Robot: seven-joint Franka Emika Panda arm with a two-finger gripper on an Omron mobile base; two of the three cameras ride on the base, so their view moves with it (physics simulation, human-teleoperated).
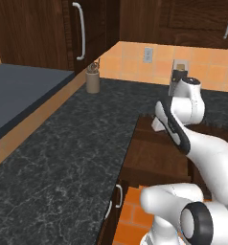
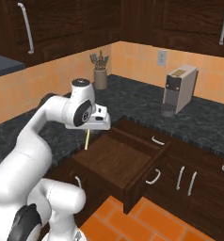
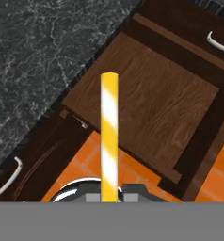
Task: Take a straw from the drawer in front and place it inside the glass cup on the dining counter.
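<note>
Claw [image 2: 91,128] clamped on the straw [image 2: 87,139], held level above the open drawer [image 2: 115,162], apparently clear of its floor, though hard to judge. Pick-up step looked done. Next called for lifting away and carrying toward the glass cup, off the black granite surface [image 2: 132,101].

A coffee machine [image 2: 179,89] is sitting on the black counter [image 2: 132,101]. A pot of kitchen tools [image 2: 100,71] is standing by the orange wall [image 2: 137,59].
</note>
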